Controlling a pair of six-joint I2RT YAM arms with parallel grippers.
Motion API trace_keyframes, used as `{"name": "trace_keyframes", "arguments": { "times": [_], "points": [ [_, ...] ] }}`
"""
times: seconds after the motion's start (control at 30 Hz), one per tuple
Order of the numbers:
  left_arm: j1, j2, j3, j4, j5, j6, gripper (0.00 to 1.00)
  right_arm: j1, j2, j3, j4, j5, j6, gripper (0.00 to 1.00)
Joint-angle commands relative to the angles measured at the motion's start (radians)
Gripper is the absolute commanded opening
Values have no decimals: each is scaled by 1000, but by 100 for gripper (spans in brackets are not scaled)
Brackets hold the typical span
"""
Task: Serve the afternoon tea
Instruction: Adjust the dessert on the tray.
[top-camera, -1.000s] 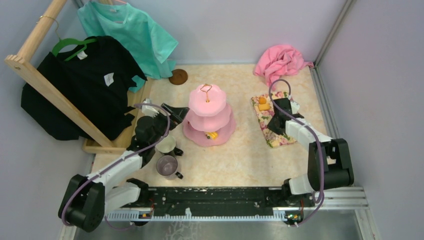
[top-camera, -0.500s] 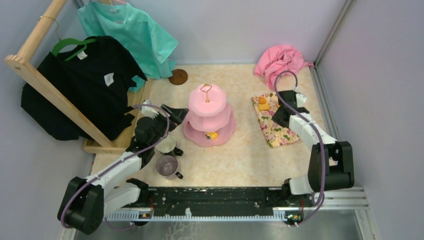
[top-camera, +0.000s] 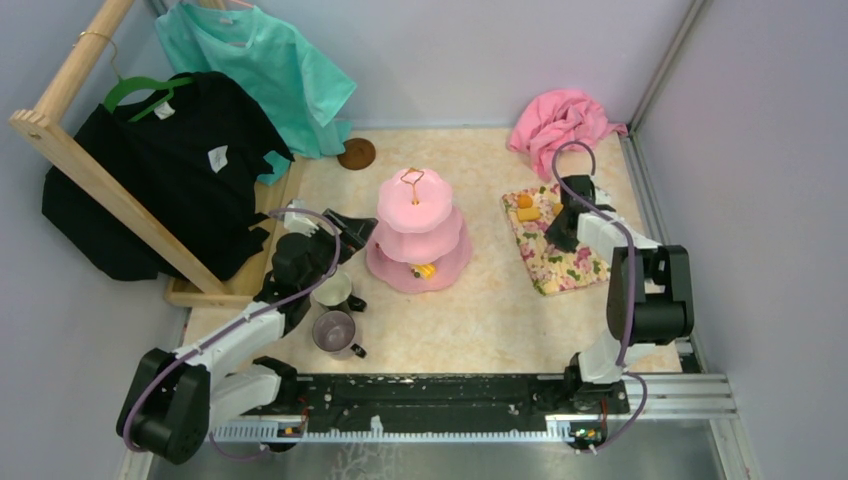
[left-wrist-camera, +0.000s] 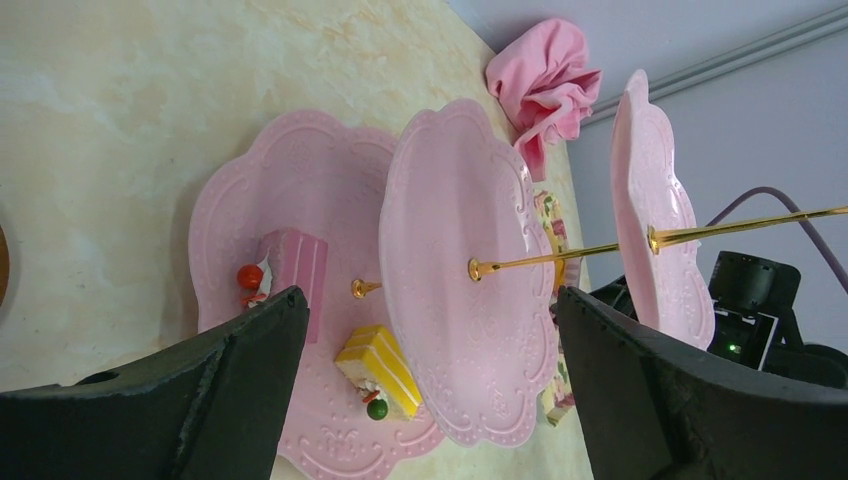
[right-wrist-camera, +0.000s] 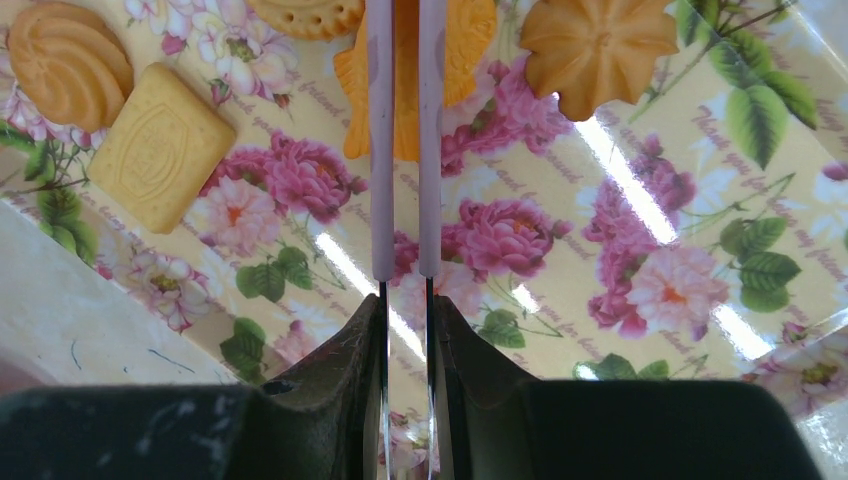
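Holding tongs, end effector, orange snack beyond

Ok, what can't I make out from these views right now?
- Tongs tips: right wrist view, cut off by the bottom edge, so whether they grip anything is unclear.
- Bottom tier, far part: covered by the middle tier in the left wrist and top views.
- White mug: top view, partly behind the left arm.
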Motion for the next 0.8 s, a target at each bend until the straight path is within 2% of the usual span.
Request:
{"name": "trace_keyframes", "arguments": {
  "times": [0.0,0.5,0.77],
  "points": [
    [-7,-5,26,3,-13,19,99,-10,10,21,65,-64,20,0],
    [-8,-27,17,-8,0,12,99,-10,-108,-141,114,-150,72,0],
    [-15,-45,8,-14,0,7,98,22,-208,-179,87,-155,82,0]
  ]
}}
